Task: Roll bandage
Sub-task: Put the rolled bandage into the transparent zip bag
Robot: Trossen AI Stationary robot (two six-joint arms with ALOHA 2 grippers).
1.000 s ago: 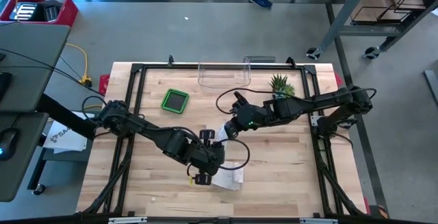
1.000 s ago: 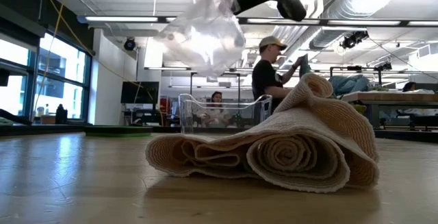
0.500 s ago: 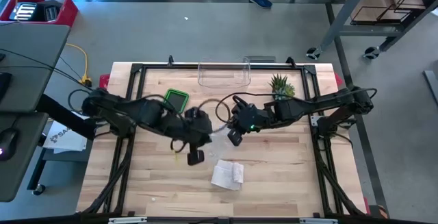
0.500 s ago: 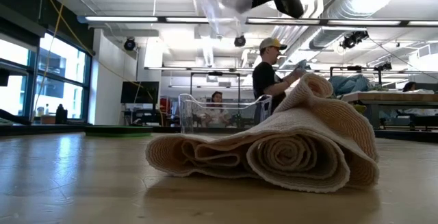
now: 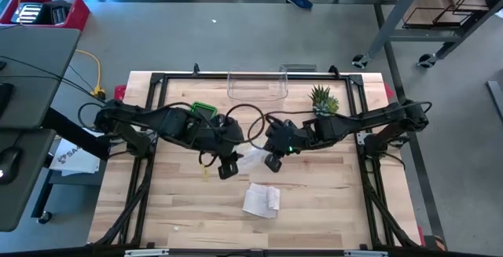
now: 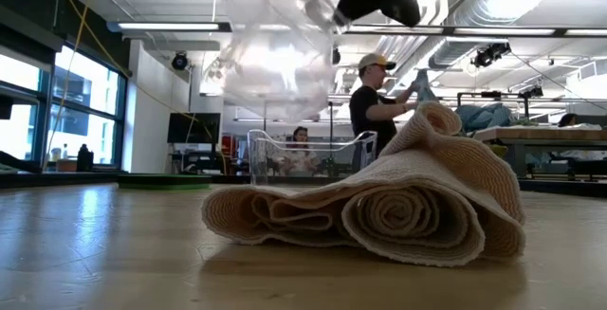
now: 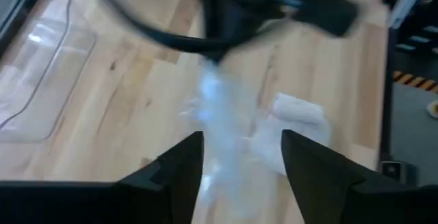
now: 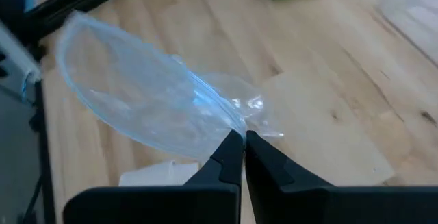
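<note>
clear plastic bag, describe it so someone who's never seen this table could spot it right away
Start at the wooden table and find the middle, where the two dark arms meet. The thin, crumpled clear plastic bag hangs above the wood there, pinched in the shut right gripper, with the open left gripper facing it. Unlike the beige rolled bandage lying on the wood below, it is see-through and off the table.

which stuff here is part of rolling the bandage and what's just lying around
In the job:
- bandage
- clear plastic bag, pinched by the right gripper
- left gripper, open beside the bag

Lying about:
- green-rimmed tray
- clear bin
- small plant
</note>
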